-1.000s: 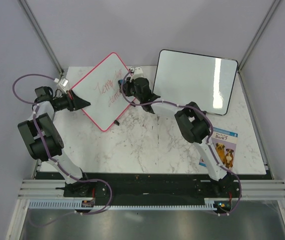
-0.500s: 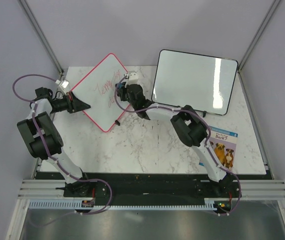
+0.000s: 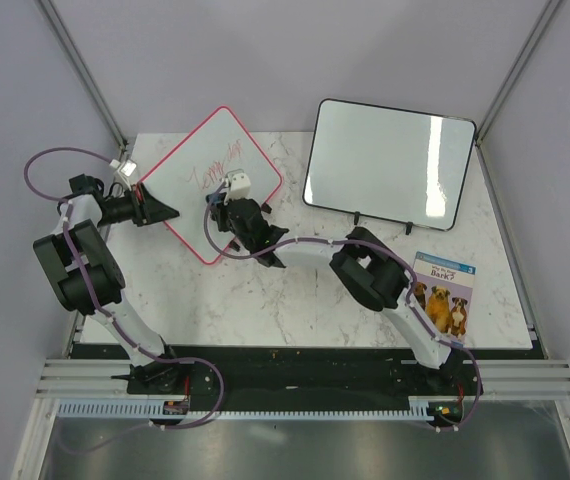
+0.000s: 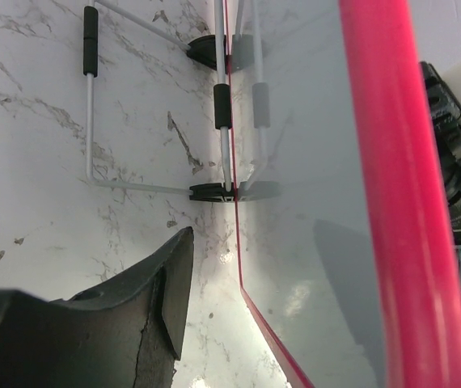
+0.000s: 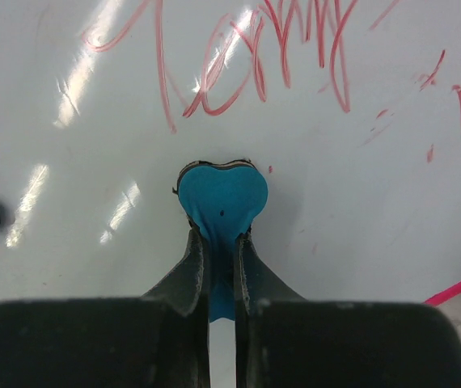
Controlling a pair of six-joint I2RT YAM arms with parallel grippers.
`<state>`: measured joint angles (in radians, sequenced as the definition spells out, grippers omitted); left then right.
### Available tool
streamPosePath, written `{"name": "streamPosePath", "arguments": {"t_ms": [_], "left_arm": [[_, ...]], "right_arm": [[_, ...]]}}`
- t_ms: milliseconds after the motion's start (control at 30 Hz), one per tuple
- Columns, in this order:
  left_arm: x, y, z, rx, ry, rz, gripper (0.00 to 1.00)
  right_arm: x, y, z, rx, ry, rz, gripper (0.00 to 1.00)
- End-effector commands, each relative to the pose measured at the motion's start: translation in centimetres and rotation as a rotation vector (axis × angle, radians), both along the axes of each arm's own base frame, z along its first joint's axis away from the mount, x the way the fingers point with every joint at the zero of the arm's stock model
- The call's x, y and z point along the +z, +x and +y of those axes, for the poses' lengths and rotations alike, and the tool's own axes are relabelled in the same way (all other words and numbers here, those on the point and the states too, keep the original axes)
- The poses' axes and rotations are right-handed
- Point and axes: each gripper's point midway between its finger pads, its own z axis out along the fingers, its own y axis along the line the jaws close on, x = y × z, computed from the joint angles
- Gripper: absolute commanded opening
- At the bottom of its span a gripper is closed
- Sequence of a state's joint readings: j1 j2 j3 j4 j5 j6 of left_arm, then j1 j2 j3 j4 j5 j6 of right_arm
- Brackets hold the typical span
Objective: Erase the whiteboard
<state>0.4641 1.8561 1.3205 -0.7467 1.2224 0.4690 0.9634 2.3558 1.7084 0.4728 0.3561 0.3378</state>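
Whiteboard, the squarish white one with the thin pink-red frame and rounded corners (image 3: 190, 200), is at the far left of the white marble-look table (image 3: 295, 290), turned so it reads like a diamond from the overhead camera. It's propped on a thin wire stand (image 4: 93, 121) with small black clips (image 4: 210, 191) along its edge. Loopy red handwriting (image 3: 215, 162) runs across the upper part. The right gripper (image 5: 221, 234) has its jaws pinched tight on a flat blue heart-shaped eraser (image 5: 221, 198), which is pressed flat on the white surface just below the red letters. The left gripper (image 3: 160, 210) is right at the board's left corner. Its wrist camera shows one dark finger (image 4: 158, 299) behind the board with a sliver of marble between it and the red edge, so honestly I can't tell if it's clamped on or not. Well off to the right are a bigger black-framed rectangular whiteboard (image 3: 390, 165) and, nearer the arms, a booklet with dogs on the cover (image 3: 443, 295).
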Motion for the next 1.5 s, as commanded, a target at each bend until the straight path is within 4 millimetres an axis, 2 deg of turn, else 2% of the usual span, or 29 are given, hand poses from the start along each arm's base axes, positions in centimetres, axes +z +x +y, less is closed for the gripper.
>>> {"name": "streamPosePath", "arguments": {"t_ms": [0,33,133,200,367,467,633,833,967,1100,1133,1200,1233,1300,1333,1367,1467], "left_arm": [[0.1,0.2,-1.2,-0.078,0.073,-0.066,0.02],[0.2,0.1,-1.3,-0.080,0.074,-0.067,0.02],[0.3,0.0,-1.1,-0.076,0.085,-0.065,0.02],[0.5,0.0,-1.1,-0.074,0.089,-0.070,0.02],[1.1,0.2,-1.1,-0.073,0.093,-0.082,0.02],[1.2,0.2,-1.1,-0.075,0.092,-0.080,0.02],[0.8,-0.1,-1.1,-0.084,0.098,-0.070,0.02],[0.6,-0.5,-1.1,-0.100,0.108,-0.067,0.02],[0.7,-1.1,-1.2,-0.113,0.121,-0.065,0.02],[0.7,-1.6,-1.4,-0.134,0.123,-0.074,0.02],[0.7,-1.9,-1.5,-0.138,0.116,-0.065,0.02],[0.7,-2.1,-1.6,-0.146,0.117,-0.070,0.02],[0.6,-2.3,-1.7,-0.150,0.113,-0.061,0.02],[0.4,-2.4,-1.6,-0.158,0.120,-0.064,0.02],[0.3,-2.6,-1.6,-0.159,0.122,-0.054,0.02],[0.3,-2.7,-1.7,-0.163,0.124,-0.052,0.02],[0.2,-2.9,-1.7,-0.167,0.130,-0.057,0.02]], "right_arm": [[-9.6,-7.9,1.7,0.148,-0.132,0.242,0.00],[-9.6,-7.5,1.1,0.118,-0.136,0.247,0.00],[-8.7,-4.4,-1.9,-0.070,-0.135,0.250,0.00],[-7.9,-1.6,-4.6,-0.199,-0.145,0.240,0.00],[-6.6,3.6,-9.6,-0.347,-0.073,0.257,0.00],[-5.6,5.7,-11.6,-0.397,-0.047,0.245,0.00],[-3.9,8.8,-12.7,-0.415,0.004,0.216,0.00],[-2.1,10.7,-10.4,-0.335,0.026,0.159,0.00],[-1.2,10.4,-8.2,-0.230,0.065,0.142,0.00],[-0.7,9.2,-5.8,-0.112,0.095,0.132,0.00],[-0.6,8.1,-4.5,-0.050,0.083,0.123,0.00],[-0.2,6.9,-3.1,0.003,0.071,0.107,0.00],[0.1,5.5,-1.7,0.050,0.062,0.099,0.00],[1.2,4.3,-0.7,0.084,0.032,0.061,0.00],[1.5,2.9,0.5,0.117,0.026,0.055,0.00],[2.4,2.3,0.9,0.136,0.023,0.039,0.00],[3.4,-0.4,2.7,0.196,0.024,0.029,0.00]]}}
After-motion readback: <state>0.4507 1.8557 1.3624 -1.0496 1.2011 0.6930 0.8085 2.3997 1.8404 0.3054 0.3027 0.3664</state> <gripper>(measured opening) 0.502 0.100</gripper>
